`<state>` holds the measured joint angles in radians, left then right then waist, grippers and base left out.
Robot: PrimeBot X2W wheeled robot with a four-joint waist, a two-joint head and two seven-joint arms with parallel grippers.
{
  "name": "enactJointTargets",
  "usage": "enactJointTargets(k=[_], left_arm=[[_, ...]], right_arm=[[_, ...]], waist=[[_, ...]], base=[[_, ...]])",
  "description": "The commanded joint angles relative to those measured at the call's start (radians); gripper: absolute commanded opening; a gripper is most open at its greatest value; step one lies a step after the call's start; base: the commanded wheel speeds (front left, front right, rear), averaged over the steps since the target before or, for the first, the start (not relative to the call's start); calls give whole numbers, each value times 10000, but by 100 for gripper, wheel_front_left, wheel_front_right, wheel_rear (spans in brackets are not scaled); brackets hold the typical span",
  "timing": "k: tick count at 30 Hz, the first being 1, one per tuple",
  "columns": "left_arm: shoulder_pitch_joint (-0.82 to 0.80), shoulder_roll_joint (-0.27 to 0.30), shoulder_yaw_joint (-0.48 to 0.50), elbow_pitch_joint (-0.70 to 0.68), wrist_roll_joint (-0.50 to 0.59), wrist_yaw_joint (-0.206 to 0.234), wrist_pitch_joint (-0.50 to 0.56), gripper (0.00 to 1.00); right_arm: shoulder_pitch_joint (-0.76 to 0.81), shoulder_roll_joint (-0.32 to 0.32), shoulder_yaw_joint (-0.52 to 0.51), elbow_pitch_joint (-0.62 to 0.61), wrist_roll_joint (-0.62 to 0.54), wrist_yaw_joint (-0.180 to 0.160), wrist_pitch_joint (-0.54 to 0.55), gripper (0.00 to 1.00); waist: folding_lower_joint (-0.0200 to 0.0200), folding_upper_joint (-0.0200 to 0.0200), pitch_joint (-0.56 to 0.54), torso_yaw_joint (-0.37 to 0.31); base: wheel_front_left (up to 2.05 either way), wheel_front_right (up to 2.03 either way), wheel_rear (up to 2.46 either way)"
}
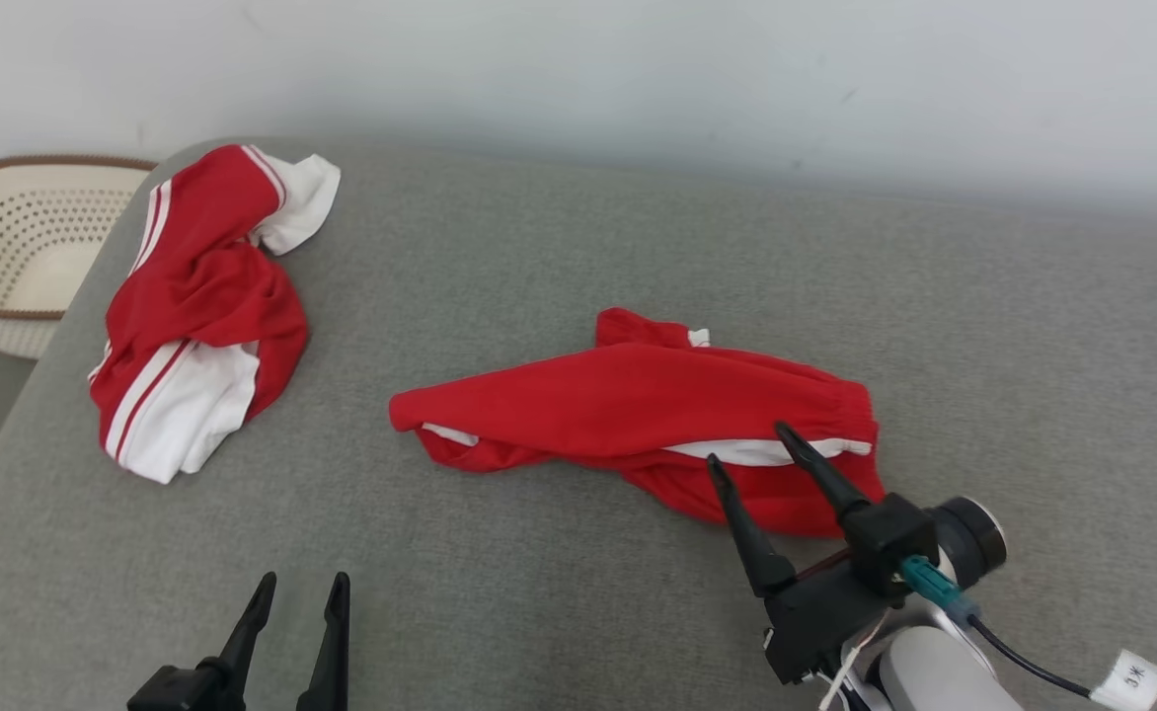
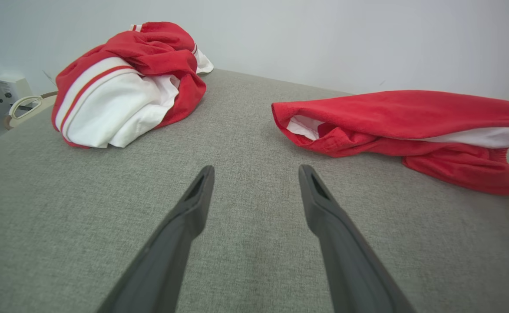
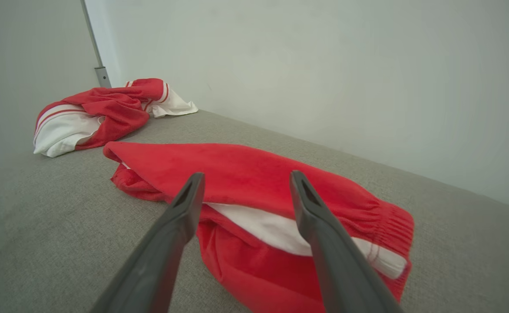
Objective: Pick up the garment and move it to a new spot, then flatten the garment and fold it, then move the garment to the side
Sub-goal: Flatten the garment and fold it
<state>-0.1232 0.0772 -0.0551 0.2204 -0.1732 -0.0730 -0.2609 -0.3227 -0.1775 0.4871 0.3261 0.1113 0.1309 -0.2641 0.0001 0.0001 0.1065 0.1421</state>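
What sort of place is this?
Likely a home laundry setup: a grey fabric surface like a bed or sofa, a red garment and a crumpled red-and-white garment on it, a perforated basket beside it.

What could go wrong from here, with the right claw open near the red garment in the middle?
The middle garment lies folded over itself, white cloth between red layers; the right claw might pinch only one layer, so it would lift twisted.
A second garment lies crumpled on the left; a new spot there may tangle both.
The grey surface ends beside a basket on the left; cloth moved too far could slip off.
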Motion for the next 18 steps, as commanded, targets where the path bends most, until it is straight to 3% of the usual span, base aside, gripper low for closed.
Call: enactJointTargets(k=[1,6,18], left_arm=[[77,-87,71,14,120,-87,-50,100],[-95,-212,124,127,35,-215,-44,100],[-196,-263,-138,192,-658,-160,-44,100]], right_arm=[[-367,-202,425,171,-97,-3,-13,100],[-1324,-700,1743,1074,-299,-3,81,100],[-2879,-1168,2809,2622,-660,-3,456,100]], waist=[[-1,-1,389,491],[-1,-1,735,1030],[-1,-1,1211,1792]], base=[[0,0,0],[0,0,0],[0,0,0]])
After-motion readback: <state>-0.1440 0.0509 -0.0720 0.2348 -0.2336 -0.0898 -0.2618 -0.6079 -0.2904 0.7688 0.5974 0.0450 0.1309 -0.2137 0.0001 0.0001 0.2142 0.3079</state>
